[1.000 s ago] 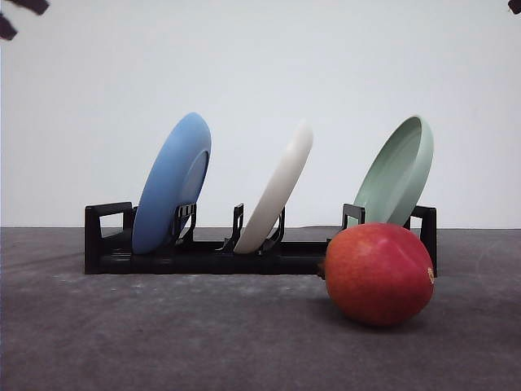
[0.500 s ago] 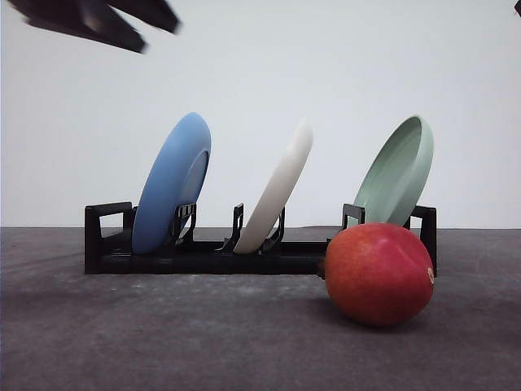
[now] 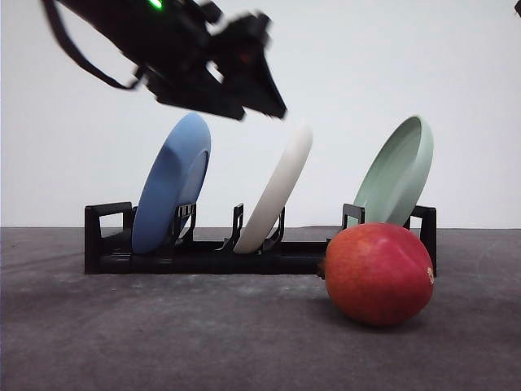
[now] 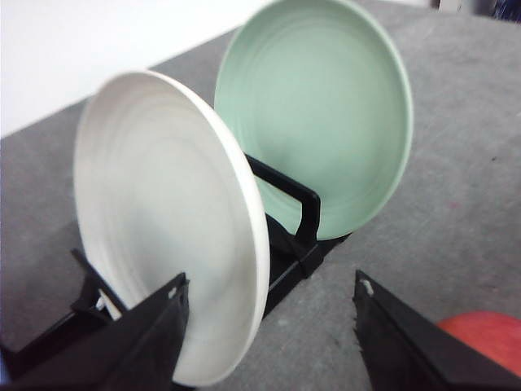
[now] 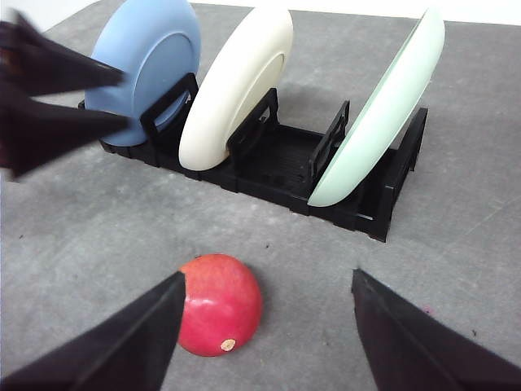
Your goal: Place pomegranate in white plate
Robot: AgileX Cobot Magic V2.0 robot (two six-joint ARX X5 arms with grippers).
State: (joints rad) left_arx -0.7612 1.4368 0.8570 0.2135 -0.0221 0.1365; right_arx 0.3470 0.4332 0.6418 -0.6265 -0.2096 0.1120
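Pomegranate (image 3: 379, 274) on the grey table (image 3: 203, 334), just in front of the rack's (image 3: 203, 254) right end, below the green plate (image 3: 396, 173). White plate (image 3: 279, 189) upright and tilted in the rack's middle slot, between blue plate (image 3: 171, 183) and green. Left gripper (image 3: 259, 99) wide open, in the air over the blue and white plates, well apart from the fruit; right gripper (image 5: 269, 326) spread wide above the pomegranate, empty.
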